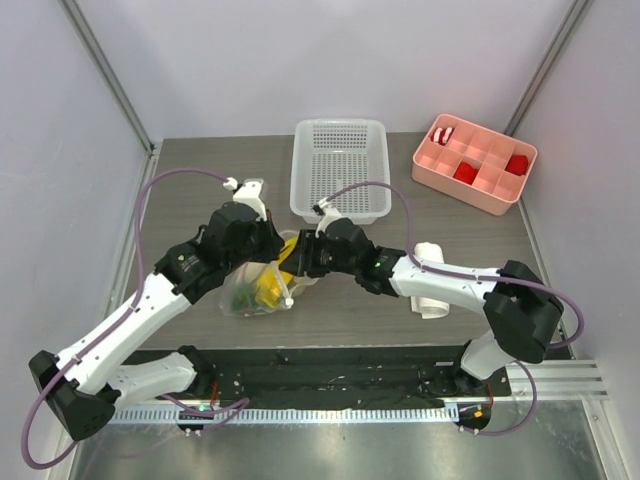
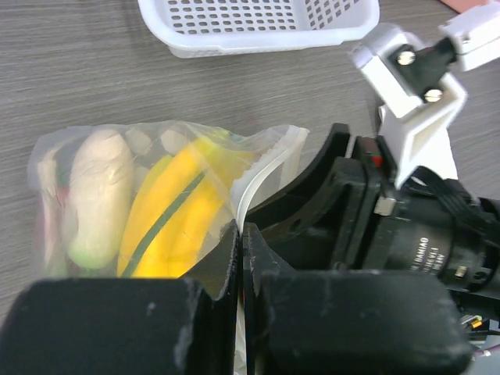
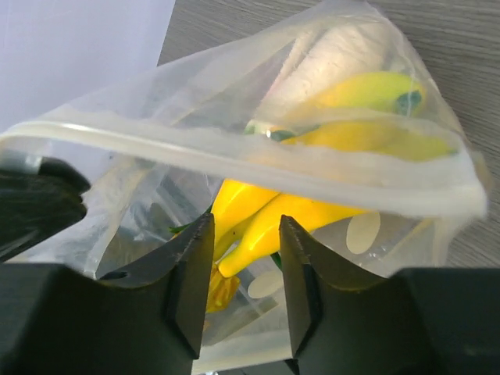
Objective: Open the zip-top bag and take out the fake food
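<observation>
Pinching one zip-top bag, left fingers clamped, right fingers parted; one banana bunch inside.

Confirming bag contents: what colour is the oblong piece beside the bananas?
Off-white radish with a greenish end; left wrist view shows it best.

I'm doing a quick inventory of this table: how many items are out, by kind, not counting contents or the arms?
Zip-top bag: 1
White mesh basket: 1
Pink compartment tray: 1
Rolled white cloth: 1
Total: 4
</observation>
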Controlling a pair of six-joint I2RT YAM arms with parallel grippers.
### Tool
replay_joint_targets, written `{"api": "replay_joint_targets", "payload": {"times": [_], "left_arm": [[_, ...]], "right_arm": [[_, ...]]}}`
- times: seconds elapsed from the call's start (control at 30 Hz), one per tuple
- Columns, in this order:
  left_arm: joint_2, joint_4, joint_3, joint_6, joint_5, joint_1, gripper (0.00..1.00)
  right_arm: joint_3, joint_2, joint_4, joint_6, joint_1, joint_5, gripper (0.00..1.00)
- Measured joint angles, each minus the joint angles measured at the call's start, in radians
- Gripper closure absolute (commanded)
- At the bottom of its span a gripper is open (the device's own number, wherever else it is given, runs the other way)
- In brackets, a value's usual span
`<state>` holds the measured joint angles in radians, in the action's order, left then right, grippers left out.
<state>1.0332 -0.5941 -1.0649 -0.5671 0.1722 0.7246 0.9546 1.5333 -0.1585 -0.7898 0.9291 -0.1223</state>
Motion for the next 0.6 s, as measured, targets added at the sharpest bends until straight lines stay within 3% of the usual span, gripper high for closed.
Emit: {"api": "replay_joint_targets", "payload": {"times": [0.23,0.6], "left_arm": [[-0.003,0.029,0.024,-0.004,-0.036,0.0,1.0],[-0.003,0.035,0.034,-0.014,-0.071,0.001,1.0]], "right_arm": [[-0.029,0.012,-0.051,-0.021,0.031,-0.009,0.33],[-0.093,0.011,-0.132,0.235,0.061,-0.245,0.33]]}}
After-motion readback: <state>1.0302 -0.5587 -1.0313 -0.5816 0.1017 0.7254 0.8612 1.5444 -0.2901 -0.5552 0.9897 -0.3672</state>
